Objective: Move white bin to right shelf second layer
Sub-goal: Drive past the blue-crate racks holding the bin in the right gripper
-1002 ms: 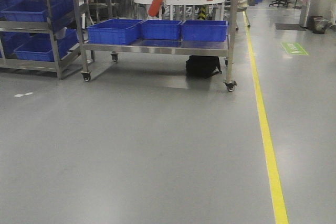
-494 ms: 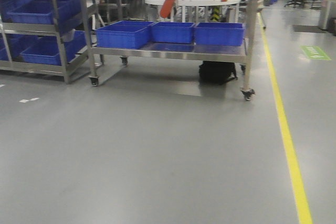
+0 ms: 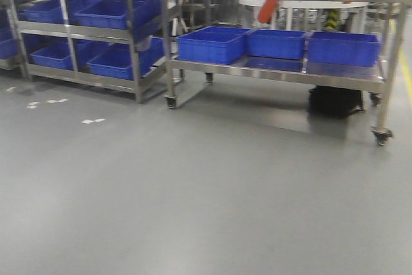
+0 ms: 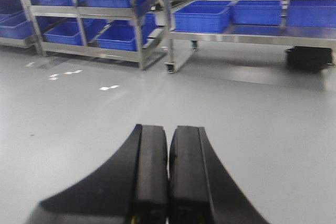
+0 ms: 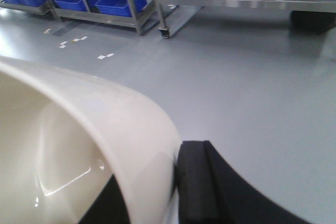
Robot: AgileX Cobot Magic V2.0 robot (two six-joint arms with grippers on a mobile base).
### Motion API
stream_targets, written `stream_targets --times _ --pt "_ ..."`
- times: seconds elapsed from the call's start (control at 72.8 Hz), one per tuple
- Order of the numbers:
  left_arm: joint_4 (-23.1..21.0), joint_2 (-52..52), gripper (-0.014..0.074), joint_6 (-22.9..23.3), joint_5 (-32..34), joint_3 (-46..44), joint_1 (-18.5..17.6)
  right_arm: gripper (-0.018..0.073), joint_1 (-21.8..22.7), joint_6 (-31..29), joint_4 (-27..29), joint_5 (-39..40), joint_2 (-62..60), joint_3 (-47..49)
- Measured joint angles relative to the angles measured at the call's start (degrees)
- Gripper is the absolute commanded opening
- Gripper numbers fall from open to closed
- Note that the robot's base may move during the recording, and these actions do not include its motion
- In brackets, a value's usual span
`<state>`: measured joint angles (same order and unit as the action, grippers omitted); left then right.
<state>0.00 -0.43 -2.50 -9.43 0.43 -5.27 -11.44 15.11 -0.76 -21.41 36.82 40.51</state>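
The left gripper [image 4: 168, 129] was closed, its two black fingers [image 4: 151, 161] pressed together with nothing between them. The right gripper [image 5: 152, 177] was clamped on the rim of the white bin [image 5: 79, 129], one black finger [image 5: 195, 182] outside the wall and a darker part inside. The bin hung above the bare grey floor [image 4: 252, 108]. Well beyond it stood a wheeled steel cart [image 3: 277, 72] carrying blue crates [image 3: 209, 44], with a black bag [image 3: 335, 101] beneath it. To the cart's left stood a steel rack [image 3: 132, 43] holding more blue crates.
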Motion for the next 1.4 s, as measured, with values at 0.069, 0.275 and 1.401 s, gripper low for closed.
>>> stream_targets --times 0.069,0.275,1.401 --pt "0.0 0.0 0.0085 0.0 0.0 0.0 0.0 0.0055 0.0 0.0 0.0 0.0 0.0 0.0" --pt "0.0 0.0 0.0085 0.0 0.0 0.0 0.0 0.0055 0.0 0.0 0.0 0.0 0.0 0.0" --pt "0.0 0.0 0.0085 0.0 0.0 0.0 0.0 0.0055 0.0 0.0 0.0 -0.1 0.0 0.0"
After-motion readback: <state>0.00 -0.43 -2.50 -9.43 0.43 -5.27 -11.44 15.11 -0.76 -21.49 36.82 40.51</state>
